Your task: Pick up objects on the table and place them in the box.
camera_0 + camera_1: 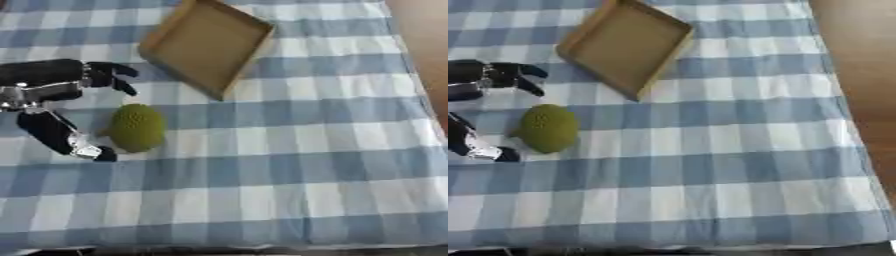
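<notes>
Blue-and-white checked cloth (pixel 289 165) is covering the whole table; a strip of brown wooden floor (pixel 859 75) is showing along the right edge.

Left hand (pixel 52 95) is coming in from the left side, black with silver joints. It is spread wide: upper fingers (pixel 114 75) are pointing right toward the box, and the thumb (pixel 66 140) is reaching down and right, its tip sitting just beside the lower left of the green fruit. It is gripping nothing; the fruit is lying in the gap between fingers and thumb, and I cannot tell whether the thumb tip is actually touching it.

Green bumpy fruit (pixel 137 127) is lying on the cloth, oval, long axis roughly left-right in the view, left of centre.

Cardboard box (pixel 171 27) is sitting at the top centre, shallow, open side up, rotated so one corner is pointing down toward the fruit. Nothing is showing inside it. Box and fruit are apart, with bare cloth between them; nothing is blocking that stretch.

Right hand is not showing in either view.
</notes>
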